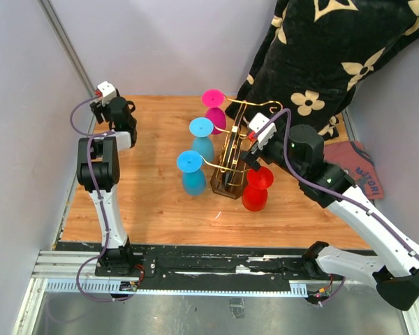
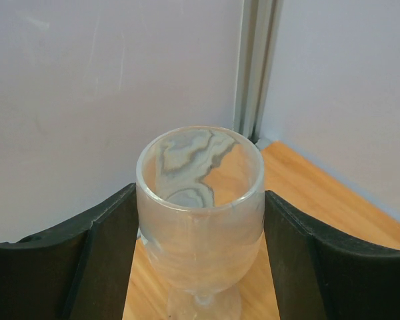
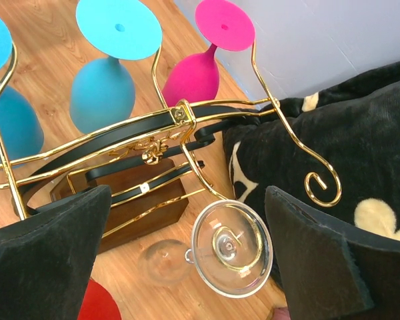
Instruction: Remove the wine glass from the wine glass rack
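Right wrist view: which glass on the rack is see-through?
The clear glass, hanging foot-up from a gold arm of the rack; the pink glass and blue glasses are solid colours.

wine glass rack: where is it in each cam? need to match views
Top external: wine glass rack at picture centre.
Left wrist: not in it; only a clear glass shows.
Right wrist: wine glass rack centre-left, stretching across the middle.
Shared landmark: the pink glass hanging at the rack's far end, top centre in the right wrist view.
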Controlling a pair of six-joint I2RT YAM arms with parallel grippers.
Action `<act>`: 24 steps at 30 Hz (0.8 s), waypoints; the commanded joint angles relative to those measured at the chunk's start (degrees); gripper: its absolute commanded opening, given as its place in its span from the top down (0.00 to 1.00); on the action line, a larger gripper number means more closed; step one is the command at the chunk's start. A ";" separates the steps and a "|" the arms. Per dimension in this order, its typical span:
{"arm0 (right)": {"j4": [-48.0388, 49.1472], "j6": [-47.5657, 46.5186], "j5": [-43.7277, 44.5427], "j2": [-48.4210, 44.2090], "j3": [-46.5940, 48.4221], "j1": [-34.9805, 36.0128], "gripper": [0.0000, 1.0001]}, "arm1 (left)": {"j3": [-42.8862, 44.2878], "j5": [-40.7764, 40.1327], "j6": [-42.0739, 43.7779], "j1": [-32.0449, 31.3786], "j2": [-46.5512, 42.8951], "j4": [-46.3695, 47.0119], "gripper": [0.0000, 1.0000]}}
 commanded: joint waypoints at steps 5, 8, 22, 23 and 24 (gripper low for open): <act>2.37 1.42 -1.24 -0.36 0.57 -1.93 0.01 | -2.75 -3.38 0.30 0.39 2.42 9.71 0.42; 2.15 1.63 -1.32 -0.06 0.56 -2.04 0.02 | -2.69 -3.01 -1.09 0.40 2.37 8.42 0.34; -1.62 7.27 -2.21 -1.29 2.30 -2.15 0.02 | -9.58 -2.22 -7.84 0.31 -4.69 3.47 0.00; -2.37 8.69 -2.22 -1.48 2.73 -2.13 0.02 | -9.78 -2.17 -8.25 0.24 -5.23 2.65 0.00; -3.10 10.45 -2.03 -1.60 3.20 -2.15 0.01 | -9.95 -1.97 -8.74 0.23 -5.86 1.62 0.00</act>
